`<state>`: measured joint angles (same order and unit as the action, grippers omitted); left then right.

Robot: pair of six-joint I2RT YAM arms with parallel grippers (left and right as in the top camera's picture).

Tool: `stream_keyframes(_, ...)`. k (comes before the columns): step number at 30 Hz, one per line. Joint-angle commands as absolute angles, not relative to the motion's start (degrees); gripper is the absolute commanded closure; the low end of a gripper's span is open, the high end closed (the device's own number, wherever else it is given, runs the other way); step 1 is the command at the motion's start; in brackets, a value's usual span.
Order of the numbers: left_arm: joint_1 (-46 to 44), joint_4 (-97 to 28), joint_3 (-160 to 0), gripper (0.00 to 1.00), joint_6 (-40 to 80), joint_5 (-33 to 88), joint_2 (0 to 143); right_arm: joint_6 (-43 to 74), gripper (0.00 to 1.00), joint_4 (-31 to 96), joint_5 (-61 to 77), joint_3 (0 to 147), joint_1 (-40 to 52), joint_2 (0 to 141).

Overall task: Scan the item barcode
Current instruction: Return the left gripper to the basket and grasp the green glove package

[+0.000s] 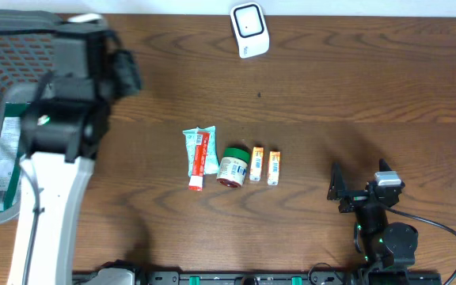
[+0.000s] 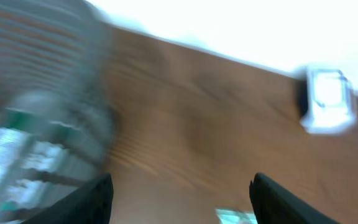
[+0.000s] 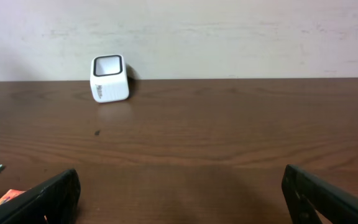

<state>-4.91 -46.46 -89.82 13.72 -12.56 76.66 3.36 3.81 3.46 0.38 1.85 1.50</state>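
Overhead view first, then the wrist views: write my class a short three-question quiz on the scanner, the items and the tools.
1. True or false: the white scanner stands near the far edge of the table, apart from the row of items.
2. What lies just right of the green-lidded jar? A) two orange boxes B) a spoon C) a cup
3. Short answer: does the right tool hold anything?
Key: 1 true; 2 A; 3 no, it is open and empty.
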Motion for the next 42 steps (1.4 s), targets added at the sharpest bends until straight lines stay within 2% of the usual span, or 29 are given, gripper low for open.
stream_keyframes(1,0.3,-45.3,-90.1,0.25,13.7,-27.1,76.7,2.7,0.01,4.0,3.9,0.3,2.2,1.5)
stream_keyframes(12,19.9,-45.4,-90.1,0.18,10.8,-28.5,86.5,2.7,0.01,4.0,3.9,0.3,2.2,1.5)
stream_keyframes(16,24.3,-46.2,-90.1,0.14,7.6,-23.3,92.2,2.7,0.01,4.0,3.9,0.3,2.2,1.5)
stream_keyframes(18,26.3,-46.6,-90.1,0.04,7.0,-19.0,95.7,2.7,0.01,4.0,3.9,0.3,2.2,1.5)
stream_keyframes(28,29.2,-50.4,-90.1,0.00,2.3,-15.6,109.8,2.7,0.01,4.0,3.9,0.3,2.2,1.5)
stream_keyframes(42,30.2,-50.2,-89.9,0.00,-1.5,-15.7,122.9,2.7,0.01,4.0,3.9,0.3,2.2,1.5)
